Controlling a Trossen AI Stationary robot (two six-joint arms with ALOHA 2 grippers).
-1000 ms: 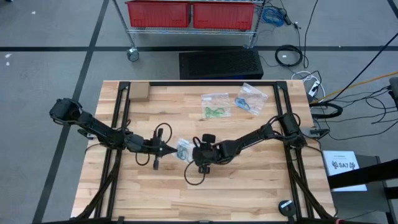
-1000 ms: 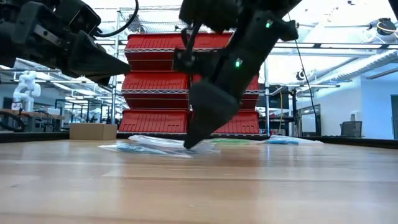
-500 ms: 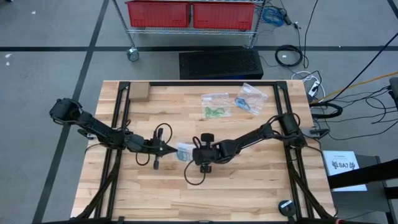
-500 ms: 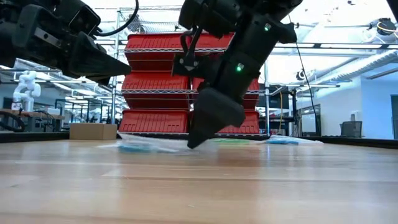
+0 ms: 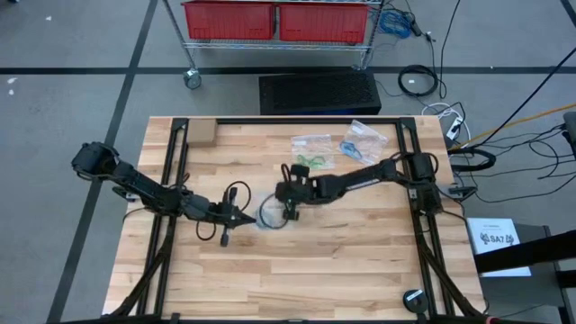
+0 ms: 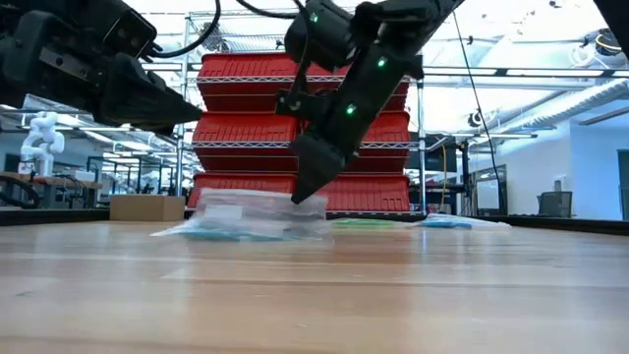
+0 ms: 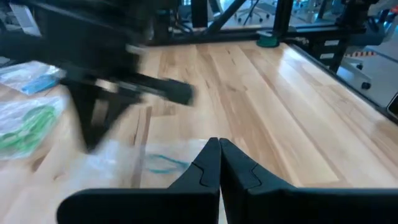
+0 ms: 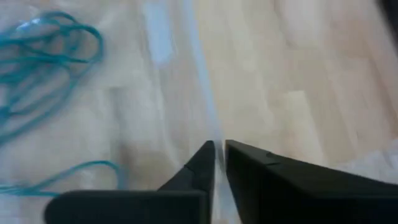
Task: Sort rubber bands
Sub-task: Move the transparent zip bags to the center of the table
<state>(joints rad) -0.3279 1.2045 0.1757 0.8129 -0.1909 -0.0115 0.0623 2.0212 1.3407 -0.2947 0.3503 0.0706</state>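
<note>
A clear plastic bag (image 6: pixel 241 218) holding teal rubber bands (image 8: pixel 43 56) lies mid-table, with my right gripper (image 6: pixel 307 200) shut on its raised far side. My left gripper (image 5: pixel 249 219) hovers shut just left of the bag, above the table, touching nothing. Its shut fingers (image 7: pixel 219 149) point over the bag (image 7: pixel 155 165). At the far side lie a bag of green rubber bands (image 5: pixel 311 162) and a bag of blue rubber bands (image 5: pixel 360 144). My right gripper pinches the clear bag's edge (image 8: pixel 211 134) between its two fingers, which slant down from above and from the table's right. The held side is raised off the wood. The rest of the bag (image 6: pixel 211 231) still lies on the table, with the bands inside it.
A small cardboard box (image 5: pixel 200 133) sits at the table's far left. A black round object (image 5: pixel 412 300) lies at the near right corner. Red bins on a wire rack (image 6: pixel 256 138) stand beyond the far edge. Bare wood stretches along the near half of the table.
My right gripper has moved up and toward the table's far edge. The bag's far side has lifted off the wood with it, while the bag's near part has stayed on the table.
</note>
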